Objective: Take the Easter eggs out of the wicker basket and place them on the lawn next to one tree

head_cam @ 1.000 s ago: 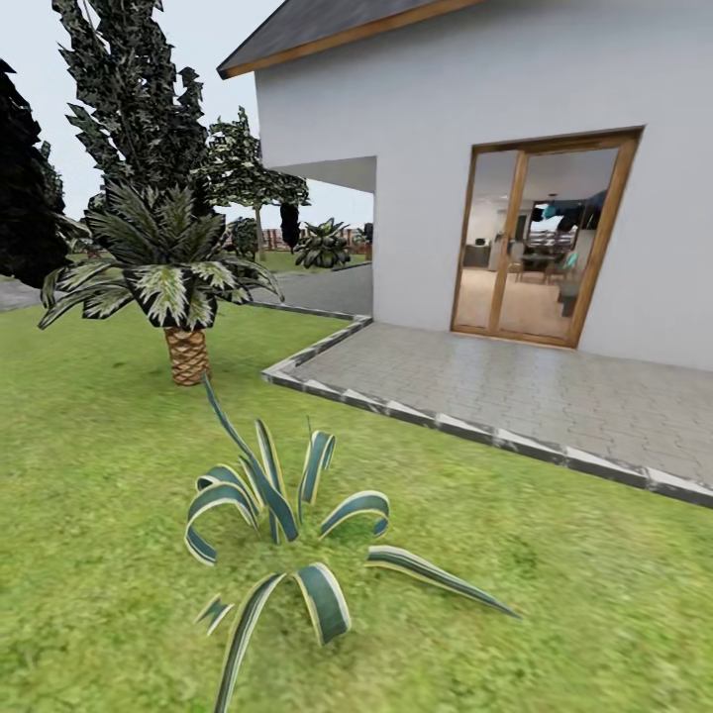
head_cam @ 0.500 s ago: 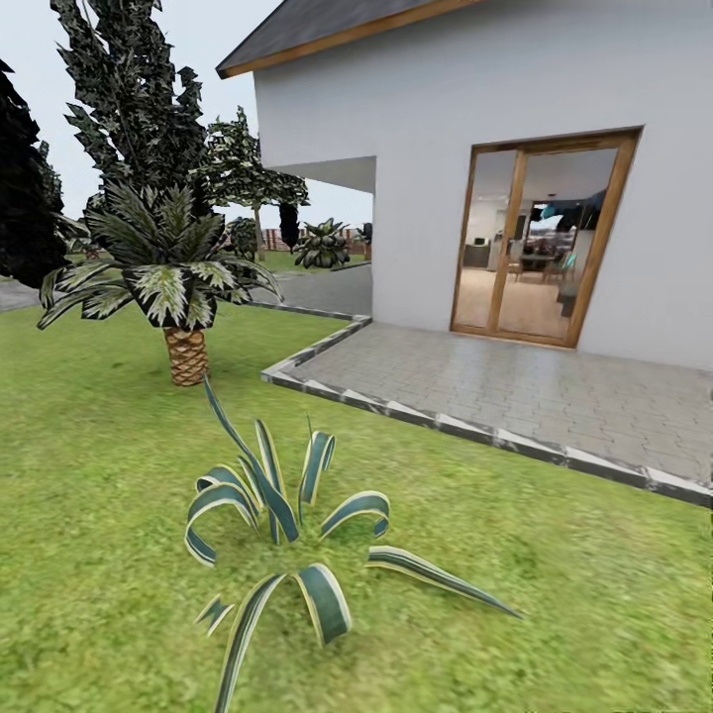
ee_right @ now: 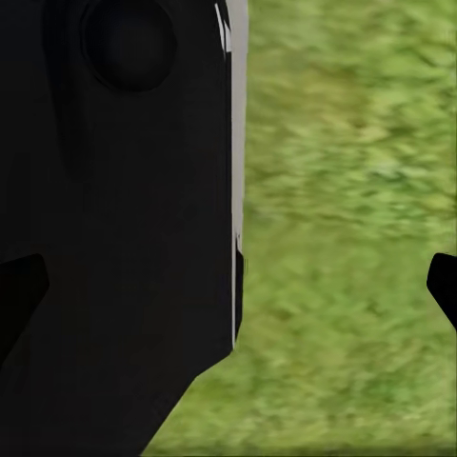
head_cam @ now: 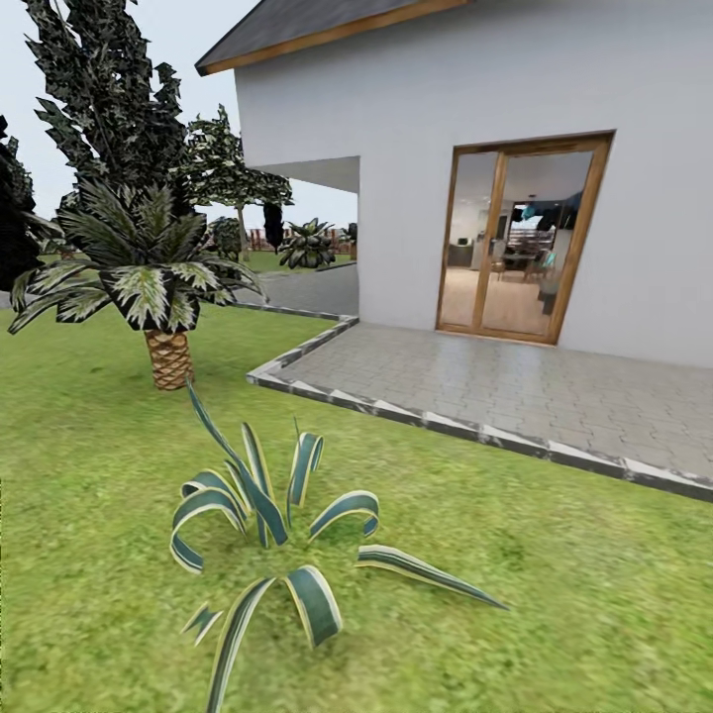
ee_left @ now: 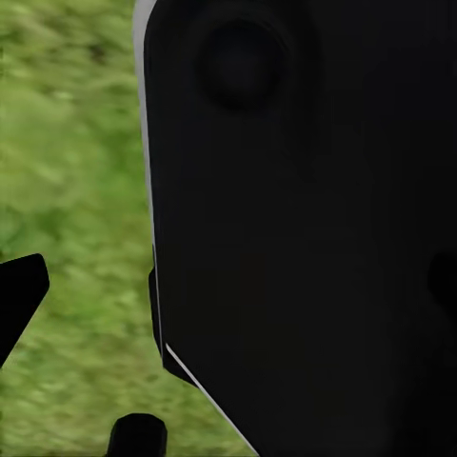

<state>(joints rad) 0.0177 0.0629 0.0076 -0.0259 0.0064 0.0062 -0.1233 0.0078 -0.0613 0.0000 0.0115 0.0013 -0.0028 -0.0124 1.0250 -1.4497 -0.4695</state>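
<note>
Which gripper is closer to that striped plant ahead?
Likely left, unconfirmed: the striped plant sits left of centre ahead; left gripper and right gripper hang beside the robot's body over lawn.

Bright green, slightly patchy grass lawn [head_cam: 555,594] fills near ground of head view, runs L past the paving edge & back toward the trees. Blurred grass [ee_left: 67,190] also under left wrist cam, & under right wrist cam [ee_right: 352,238]. Tall tree w/ blocky dark green, pale-flecked foliage [head_cam: 104,99] stands upright at far L, trunk hidden.
</note>
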